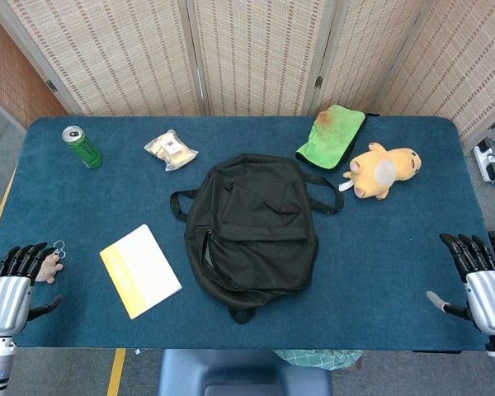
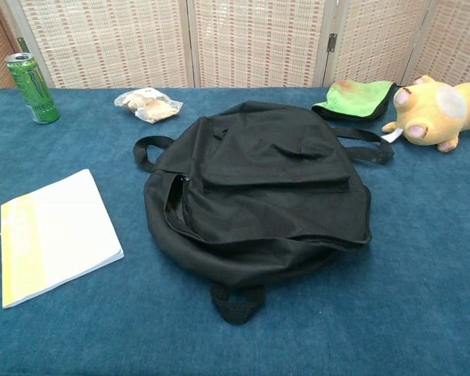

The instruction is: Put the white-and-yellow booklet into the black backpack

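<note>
The white-and-yellow booklet (image 1: 140,271) (image 2: 55,233) lies flat on the blue table, left of the black backpack (image 1: 252,227) (image 2: 262,192). The backpack lies flat in the middle, its side zipper partly open toward the booklet. My left hand (image 1: 15,285) hovers over the table's near left edge, fingers apart and holding nothing, well left of the booklet. My right hand (image 1: 478,280) hovers over the near right edge, fingers apart and empty, far from the backpack. Neither hand shows in the chest view.
A green can (image 1: 82,147) stands at the back left, with a wrapped snack bag (image 1: 171,149) beside it. A green pouch (image 1: 332,134) and a yellow plush toy (image 1: 383,170) lie at the back right. A small keychain toy (image 1: 51,264) lies by my left hand.
</note>
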